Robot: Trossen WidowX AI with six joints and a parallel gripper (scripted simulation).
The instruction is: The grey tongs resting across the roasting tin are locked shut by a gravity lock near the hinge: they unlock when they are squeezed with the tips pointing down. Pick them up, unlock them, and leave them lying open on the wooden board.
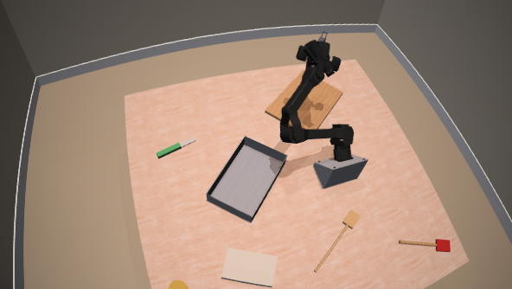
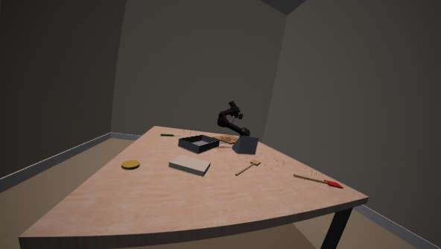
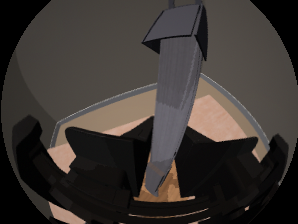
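My gripper (image 1: 318, 51) (image 2: 235, 112) (image 3: 162, 120) is shut on the grey tongs (image 1: 322, 38) (image 3: 176, 83) and holds them high above the far part of the wooden board (image 1: 329, 97) (image 2: 227, 139). In the wrist view the tongs run away from the fingers, with the hinge end and its loop farthest out. Their two arms lie together, so they look shut. In the top view only the hinge loop shows past the gripper. The dark roasting tin (image 1: 229, 208) (image 2: 191, 144) sits empty in the middle of the table, left of the arm's base (image 1: 342, 171) (image 2: 246, 145).
A green-handled knife (image 1: 173, 148) (image 2: 167, 135) lies left of the tin. A pale block (image 1: 250, 266) (image 2: 190, 164) and a yellow disc (image 1: 177, 285) (image 2: 130, 164) lie near the front edge. A wooden spatula (image 1: 336, 240) (image 2: 247, 168) and a red-headed tool (image 1: 432, 245) (image 2: 320, 181) lie front right.
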